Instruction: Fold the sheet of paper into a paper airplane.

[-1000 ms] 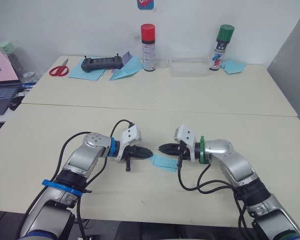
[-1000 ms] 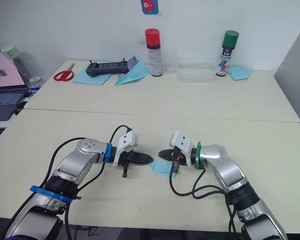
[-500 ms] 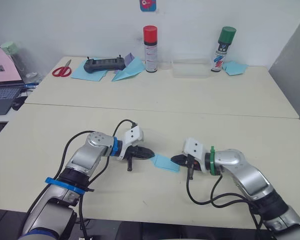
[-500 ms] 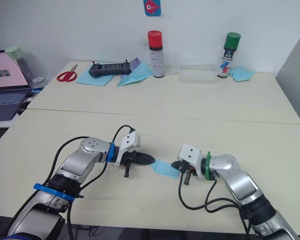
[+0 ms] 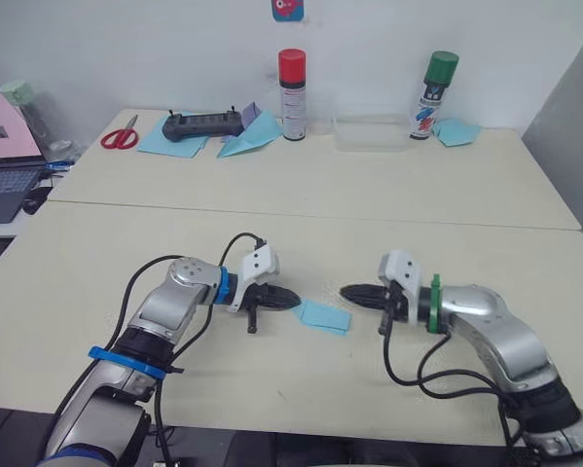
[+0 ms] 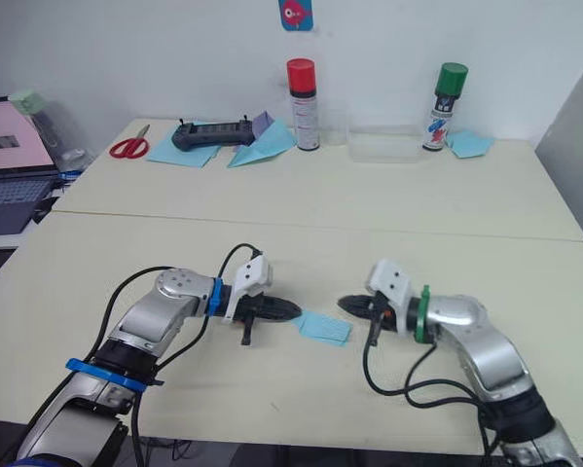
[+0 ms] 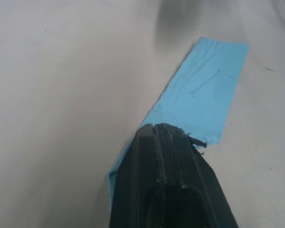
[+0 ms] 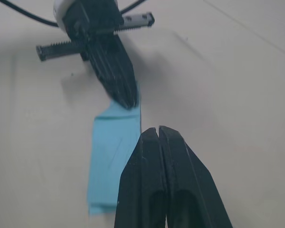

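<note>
With the left tool [image 5: 289, 299] together on the folded light-blue paper strip [image 5: 324, 316] and the right tool [image 5: 351, 292] together, clear, the strip could slide off-crease.

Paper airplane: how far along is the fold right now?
Done: the sheet of paper lies on the table folded into a narrow layered strip, not yet a pointed wedge.
In hand: the left gripper, fingers together, presses or pinches the strip's near end; which, I cannot tell. The right gripper is shut and just clear of the paper.
Left: nose and wing folds; no airplane shape shows.
</note>
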Action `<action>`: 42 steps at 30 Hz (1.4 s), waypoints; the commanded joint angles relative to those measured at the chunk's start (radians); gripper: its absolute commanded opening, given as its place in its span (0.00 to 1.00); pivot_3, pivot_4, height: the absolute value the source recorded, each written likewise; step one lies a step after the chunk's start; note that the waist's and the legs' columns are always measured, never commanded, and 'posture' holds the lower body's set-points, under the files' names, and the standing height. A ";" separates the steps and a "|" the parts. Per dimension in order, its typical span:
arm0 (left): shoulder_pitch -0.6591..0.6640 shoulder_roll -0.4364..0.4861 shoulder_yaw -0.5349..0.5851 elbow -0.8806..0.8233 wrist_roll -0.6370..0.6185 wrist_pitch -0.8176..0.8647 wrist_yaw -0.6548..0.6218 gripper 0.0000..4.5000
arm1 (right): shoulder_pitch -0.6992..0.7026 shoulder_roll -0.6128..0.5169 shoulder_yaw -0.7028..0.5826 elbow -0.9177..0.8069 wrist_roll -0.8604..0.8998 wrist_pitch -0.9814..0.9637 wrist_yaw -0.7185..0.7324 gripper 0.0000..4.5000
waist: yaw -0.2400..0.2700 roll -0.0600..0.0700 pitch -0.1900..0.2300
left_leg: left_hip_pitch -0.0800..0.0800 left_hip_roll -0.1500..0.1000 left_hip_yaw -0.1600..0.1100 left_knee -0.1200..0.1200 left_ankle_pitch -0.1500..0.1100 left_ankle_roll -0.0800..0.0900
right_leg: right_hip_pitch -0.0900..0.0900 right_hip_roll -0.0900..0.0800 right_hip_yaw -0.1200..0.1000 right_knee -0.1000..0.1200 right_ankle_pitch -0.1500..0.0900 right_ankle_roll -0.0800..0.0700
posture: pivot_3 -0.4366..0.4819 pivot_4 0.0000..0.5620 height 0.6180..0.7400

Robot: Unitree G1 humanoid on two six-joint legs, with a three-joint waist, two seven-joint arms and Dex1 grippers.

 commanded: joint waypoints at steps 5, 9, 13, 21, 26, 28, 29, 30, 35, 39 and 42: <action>0.012 0.014 -0.013 -0.011 0.037 0.039 0.012 0.00 | 0.011 0.007 0.176 0.149 -0.167 -0.085 -0.027 0.01 | 0.002 0.001 -0.001 | 0.001 0.000 0.001 -0.003 0.000 0.000 | 0.000 0.000 0.000 0.000 0.001 0.001 | 0.48 0.27 1.00; -0.010 -0.033 0.052 -0.109 -0.049 0.133 0.049 0.00 | 0.021 0.002 0.174 0.166 -0.187 -0.110 -0.030 0.01 | -0.001 0.000 0.000 | 0.001 0.001 0.001 -0.003 0.000 0.000 | 0.000 0.001 0.000 0.001 0.000 -0.001 | 0.48 0.27 1.00; -0.001 -0.077 0.047 -0.173 -0.071 0.186 0.079 0.00 | 0.030 0.000 0.161 0.160 -0.181 -0.111 -0.029 0.01 | -0.004 -0.003 0.002 | 0.000 0.001 0.001 -0.003 0.000 0.000 | 0.000 0.001 0.000 0.001 0.001 0.002 | 0.48 0.27 1.00; 0.073 0.005 -0.050 -0.103 0.094 0.048 0.097 0.00 | 0.038 -0.013 0.153 0.145 -0.177 -0.101 -0.025 0.01 | -0.010 -0.003 0.001 | 0.000 0.001 0.001 -0.010 0.000 0.000 | -0.003 0.001 -0.001 0.000 0.002 0.003 | 0.48 0.27 1.00; 0.091 0.060 -0.009 -0.023 0.130 0.015 0.167 0.00 | 0.046 -0.016 0.155 0.132 -0.175 -0.093 -0.023 0.01 | -0.015 -0.004 -0.003 | 0.003 0.002 0.001 -0.011 0.000 0.000 | -0.002 0.001 -0.001 0.000 0.001 0.001 | 0.48 0.27 1.00; 0.096 0.077 0.009 0.003 0.128 0.008 0.184 0.00 | 0.048 -0.017 0.157 0.130 -0.174 -0.093 -0.022 0.01 | -0.017 -0.004 -0.005 | 0.004 0.002 0.001 -0.011 0.000 0.000 | -0.002 0.001 -0.001 0.000 0.000 0.001 | 0.48 0.27 1.00; 0.098 0.084 0.016 0.011 0.126 0.002 0.189 0.00 | 0.048 -0.017 0.158 0.130 -0.174 -0.093 -0.021 0.01 | -0.018 -0.003 -0.006 | 0.004 0.002 0.001 -0.011 0.000 0.000 | -0.001 0.001 -0.001 0.000 0.000 0.001 | 0.48 0.27 1.00; 0.099 0.088 0.020 0.016 0.125 -0.004 0.191 0.00 | 0.048 -0.016 0.159 0.131 -0.174 -0.094 -0.021 0.01 | -0.019 -0.003 -0.006 | 0.004 0.002 0.001 -0.012 0.000 0.000 | -0.001 0.001 0.000 0.000 0.000 0.001 | 0.48 0.27 1.00; 0.161 0.146 0.098 -0.052 0.060 0.012 0.162 0.00 | 0.044 -0.015 0.161 0.140 -0.170 -0.106 -0.010 0.01 | -0.028 -0.004 -0.007 | 0.004 0.003 0.002 -0.012 0.000 0.000 | -0.002 0.001 0.000 0.000 0.000 0.001 | 0.48 0.27 1.00; 0.166 0.127 0.219 -0.143 -0.034 -0.023 0.197 0.00 | 0.024 0.044 0.067 0.110 -0.076 -0.127 -0.025 0.01 | -0.036 -0.004 -0.004 | 0.005 0.004 0.002 -0.015 0.000 0.000 | -0.003 0.001 -0.001 0.001 -0.001 -0.001 | 0.48 0.27 1.00; 0.173 0.167 0.297 -0.256 -0.092 -0.039 0.171 0.12 | 0.018 -0.017 -0.021 0.003 -0.014 -0.157 0.036 0.09 | -0.033 -0.005 0.006 | -0.001 0.004 0.001 -0.014 0.000 -0.001 | -0.007 0.001 -0.002 0.001 0.000 0.000 | 0.48 0.27 1.00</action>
